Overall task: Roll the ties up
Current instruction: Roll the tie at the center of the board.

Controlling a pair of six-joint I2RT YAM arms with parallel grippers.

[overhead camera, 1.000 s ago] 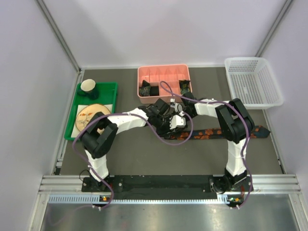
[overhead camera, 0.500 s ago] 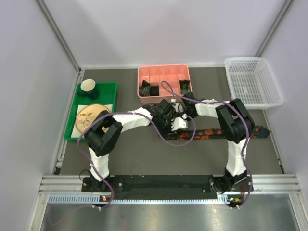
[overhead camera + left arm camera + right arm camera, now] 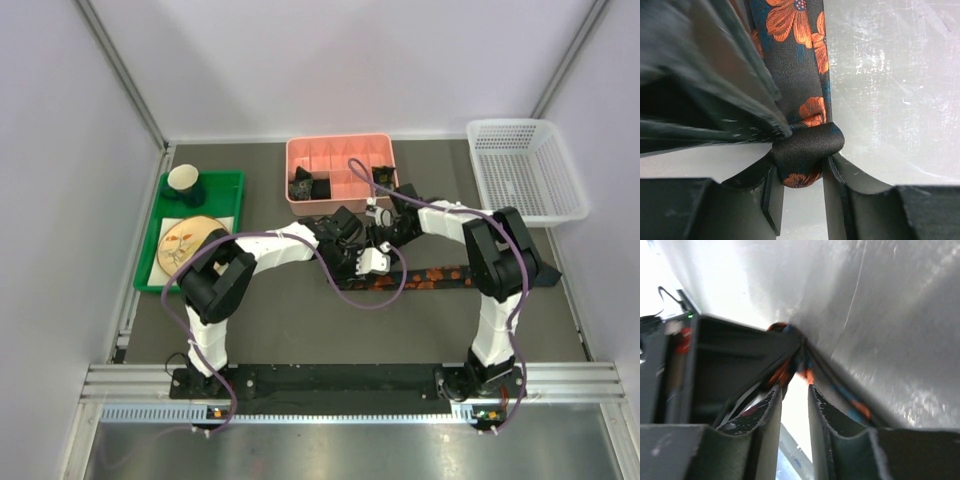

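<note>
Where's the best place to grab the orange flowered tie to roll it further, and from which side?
Pinch the rolled end of the tie across its width, from above: it is the only raised bundle, while the rest lies flat on the table.

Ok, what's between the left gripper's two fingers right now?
The rolled end of the orange-flowered tie, pinched in the left gripper; the left wrist view shows it.
</note>
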